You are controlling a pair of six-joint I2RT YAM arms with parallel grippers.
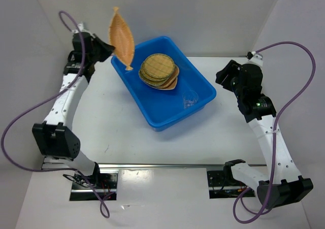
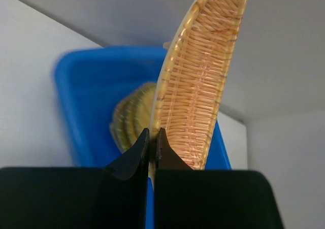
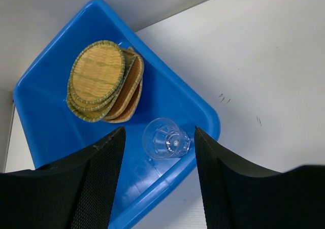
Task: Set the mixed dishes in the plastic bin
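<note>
Top camera looks down from above and behind the arms, whole desk (image 1: 127, 148) in view. Left wrist camera peers tight past the left claw (image 2: 153, 132), right wrist looks down past the right claw (image 3: 158, 132); all share the plastic bin (image 1: 152, 118).

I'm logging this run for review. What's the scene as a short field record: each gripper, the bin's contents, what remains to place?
plastic bin: holds a stack of woven trays and a clear cup
left gripper: shut on the leaf-shaped tray, held on edge over the bin's left rim
right gripper: open, empty, beside the bin
remaining to place: leaf-shaped tray
</note>
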